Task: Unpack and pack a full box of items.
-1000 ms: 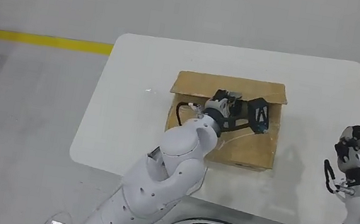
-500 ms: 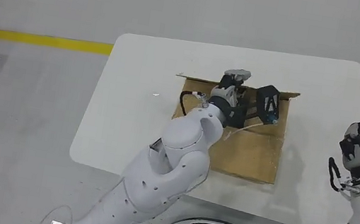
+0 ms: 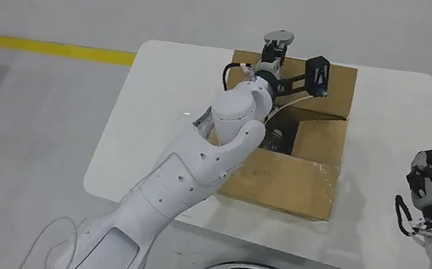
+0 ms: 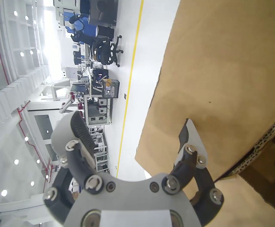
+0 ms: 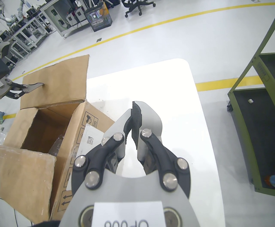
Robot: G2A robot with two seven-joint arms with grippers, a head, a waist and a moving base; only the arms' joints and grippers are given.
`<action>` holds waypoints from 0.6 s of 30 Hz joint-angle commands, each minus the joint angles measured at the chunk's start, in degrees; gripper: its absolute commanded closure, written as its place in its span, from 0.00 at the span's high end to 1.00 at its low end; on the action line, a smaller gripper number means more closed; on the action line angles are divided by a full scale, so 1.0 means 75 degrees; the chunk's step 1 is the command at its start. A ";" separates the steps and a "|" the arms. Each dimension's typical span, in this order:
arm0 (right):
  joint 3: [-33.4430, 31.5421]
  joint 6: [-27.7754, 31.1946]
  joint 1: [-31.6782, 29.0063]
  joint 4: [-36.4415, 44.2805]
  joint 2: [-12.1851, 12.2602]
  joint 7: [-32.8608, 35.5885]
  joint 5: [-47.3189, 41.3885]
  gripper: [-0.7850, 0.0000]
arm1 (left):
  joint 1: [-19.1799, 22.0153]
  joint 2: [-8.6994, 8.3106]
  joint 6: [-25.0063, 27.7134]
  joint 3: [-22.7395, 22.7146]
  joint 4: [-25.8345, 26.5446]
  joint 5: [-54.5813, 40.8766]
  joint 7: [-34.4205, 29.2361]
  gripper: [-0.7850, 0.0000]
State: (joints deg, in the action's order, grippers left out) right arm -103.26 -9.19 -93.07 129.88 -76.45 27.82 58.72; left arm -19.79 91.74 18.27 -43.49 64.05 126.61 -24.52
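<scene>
A cardboard box [image 3: 284, 189] stands on the white table [image 3: 157, 125]. Its far flap [image 3: 340, 88] is raised, and the near flap [image 5: 23, 172] still lies over the front half. My left gripper [image 3: 298, 54] is open at the box's far edge, with one finger [image 4: 190, 137] resting against the raised flap [image 4: 214, 75] and the other free in the air. Through the opening I see clear plastic-wrapped items [image 3: 276, 136]. My right gripper [image 5: 132, 120] is shut on nothing and hangs over the table's right side, apart from the box [image 5: 64, 133].
A green cart [image 5: 253, 120] stands off the table's right edge. Bare tabletop [image 3: 386, 146] lies between the box and my right gripper [image 3: 427, 166]. A yellow line [image 3: 41, 45] runs across the floor behind the table.
My left gripper has swung toward the table's far side, pushing the raised far flap outward and exposing the inside of the box. The right arm has barely moved.
</scene>
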 commanded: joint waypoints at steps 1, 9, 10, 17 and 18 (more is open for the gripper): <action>0.0001 0.0050 -0.0011 -0.0005 0.0004 0.0051 -0.0085 0.00 | 0.0056 0.0065 0.0014 0.0049 -0.0211 -0.0068 -0.0013 1.00; -0.0071 0.1021 0.0177 -0.0163 0.0049 0.0792 -0.1840 0.00 | -0.0137 0.0161 -0.0412 -0.0382 0.0171 -0.0658 -0.0122 1.00; -0.0147 0.1439 0.0222 -0.0179 0.0080 0.1056 -0.2104 0.00 | -0.0242 0.0144 -0.0468 -0.0553 0.0407 -0.0830 -0.0177 1.00; -0.0763 0.3521 0.0433 -0.0555 0.0267 0.2629 -0.4790 0.00 | -0.1603 -0.0129 0.0012 -0.1671 0.2842 -0.1419 -0.0545 1.00; -0.0840 0.3791 0.0442 -0.0602 0.0297 0.2813 -0.5033 0.00 | -0.1826 -0.0175 0.0163 -0.1799 0.3217 -0.1394 -0.0620 1.00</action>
State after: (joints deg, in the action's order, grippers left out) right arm -108.95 16.97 -89.84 125.64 -74.44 47.20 23.51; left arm -31.35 90.76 18.40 -55.86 84.49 116.21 -28.56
